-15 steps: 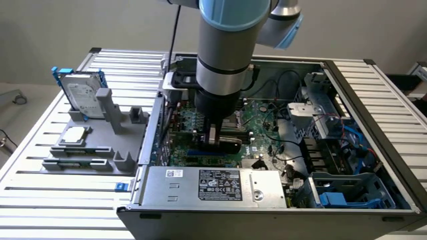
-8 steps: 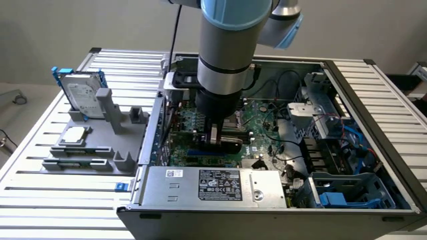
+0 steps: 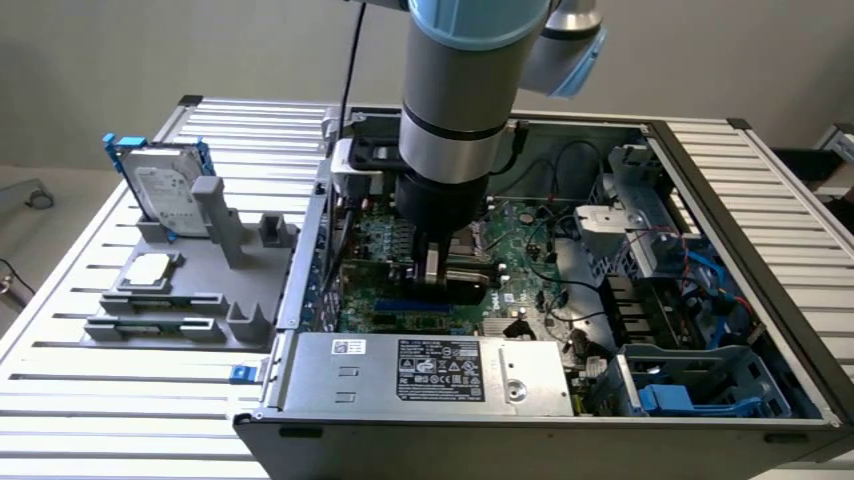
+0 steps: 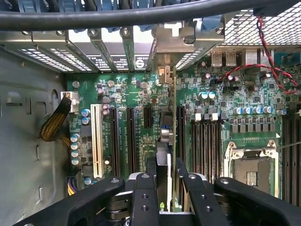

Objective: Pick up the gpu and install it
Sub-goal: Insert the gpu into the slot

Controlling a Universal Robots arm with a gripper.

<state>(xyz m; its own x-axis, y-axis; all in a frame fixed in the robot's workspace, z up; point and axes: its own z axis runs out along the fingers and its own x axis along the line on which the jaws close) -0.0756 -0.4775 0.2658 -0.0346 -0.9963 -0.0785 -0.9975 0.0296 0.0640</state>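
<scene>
The gpu [image 4: 174,110] shows edge-on in the wrist view, standing upright over the black expansion slots of the green motherboard [image 4: 225,94]. Its silver end bracket [image 4: 171,40] lies against the case's rear slot openings. My gripper [image 4: 165,172] is shut on the card, one black finger on each face. In the exterior view my gripper [image 3: 441,268] reaches straight down into the open computer case [image 3: 747,200], and the gpu [image 3: 467,285] shows as a dark block low over the board. I cannot tell whether its connector sits in the slot.
A white slot [image 4: 97,136] and an open CPU socket [image 4: 251,172] flank the card. Red and black wires [image 4: 273,61] cross the board. The power supply [image 3: 427,370] fills the case's near end. A hard drive in a blue frame [image 3: 167,185] stands on a grey fixture [image 3: 174,290] outside.
</scene>
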